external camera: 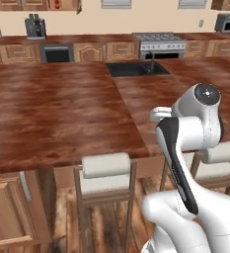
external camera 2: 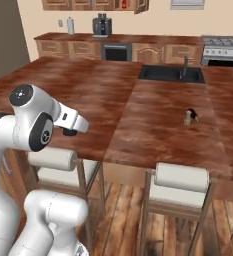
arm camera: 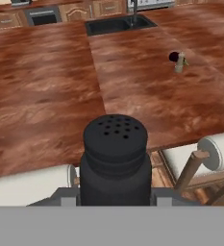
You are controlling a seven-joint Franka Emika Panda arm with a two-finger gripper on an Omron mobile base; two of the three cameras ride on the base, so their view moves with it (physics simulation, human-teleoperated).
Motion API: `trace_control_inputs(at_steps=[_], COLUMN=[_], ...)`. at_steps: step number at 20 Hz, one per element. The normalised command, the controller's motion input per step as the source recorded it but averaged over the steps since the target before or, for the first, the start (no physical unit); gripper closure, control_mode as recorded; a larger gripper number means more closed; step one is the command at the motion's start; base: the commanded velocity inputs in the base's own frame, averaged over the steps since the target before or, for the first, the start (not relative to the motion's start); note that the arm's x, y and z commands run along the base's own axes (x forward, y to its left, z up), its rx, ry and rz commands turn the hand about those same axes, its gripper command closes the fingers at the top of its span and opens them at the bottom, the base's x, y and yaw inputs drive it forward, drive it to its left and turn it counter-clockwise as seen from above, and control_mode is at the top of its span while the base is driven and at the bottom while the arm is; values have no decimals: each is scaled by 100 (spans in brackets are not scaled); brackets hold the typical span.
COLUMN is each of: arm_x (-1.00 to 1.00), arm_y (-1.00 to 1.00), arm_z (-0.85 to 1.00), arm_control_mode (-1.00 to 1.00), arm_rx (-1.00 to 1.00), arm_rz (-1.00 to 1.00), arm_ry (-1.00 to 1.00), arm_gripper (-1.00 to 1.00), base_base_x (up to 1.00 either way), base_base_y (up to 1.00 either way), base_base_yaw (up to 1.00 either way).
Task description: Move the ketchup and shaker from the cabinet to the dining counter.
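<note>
Tool [arm camera: 114, 199] grips the black shaker [arm camera: 114, 158] upright, near the dining counter [arm camera: 46, 96] edge.

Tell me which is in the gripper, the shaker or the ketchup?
The shaker, black with a holed top, is clamped in the gripper. The ketchup sits apart in the open wall cabinet, beyond the sink.

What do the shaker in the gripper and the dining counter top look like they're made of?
Shaker: matte black, likely plastic or coated metal; dull even surface, small punched holes in the rounded top. Dining counter: reddish-brown wood or wood-look laminate with a glossy finish; streaky grain and soft sheen. Being rendered, neither can be settled.
</note>
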Motion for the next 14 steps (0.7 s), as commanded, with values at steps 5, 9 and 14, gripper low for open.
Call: trace_control_inputs(at_steps=[5,9,14], arm_x=[0,0,0], arm_y=[0,0,0], arm_z=[0,0,0], arm_control_mode=[100,100,100], arm_rx=[0,0,0], arm_rz=[0,0,0], arm_ry=[0,0,0], arm_gripper=[100,100,100], base_base_x=[14,33,48], base_base_y=[-54,-51,-40], base_base_yaw=[20,14,19])
